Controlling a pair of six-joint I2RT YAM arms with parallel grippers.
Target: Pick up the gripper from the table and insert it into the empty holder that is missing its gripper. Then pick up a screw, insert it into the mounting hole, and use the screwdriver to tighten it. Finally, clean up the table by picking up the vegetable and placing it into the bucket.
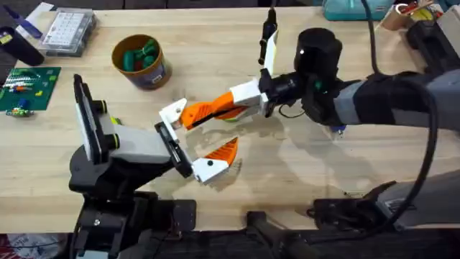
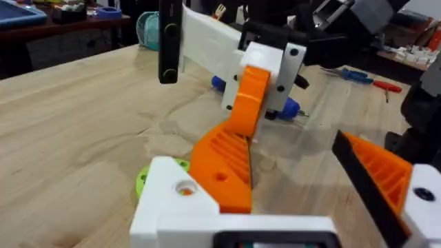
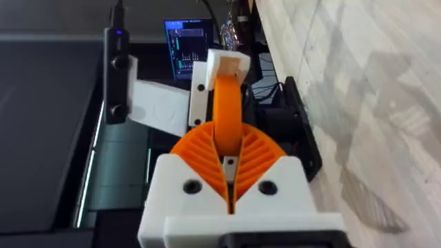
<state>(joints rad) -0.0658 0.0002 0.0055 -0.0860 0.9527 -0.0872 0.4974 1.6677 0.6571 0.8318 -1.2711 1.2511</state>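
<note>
Meeting above the table (image 1: pixel 345 165), two end effectors: left (image 1: pixel 208 140) spread wide, right (image 1: pixel 188 115) clamping its finger (image 1: pixel 178 109).

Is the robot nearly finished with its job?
Not yet. The bucket already holds green things, but one green piece lies on the table. In hand: the right gripper is shut on an orange piece. The screw step and tidying look left to do.
</note>
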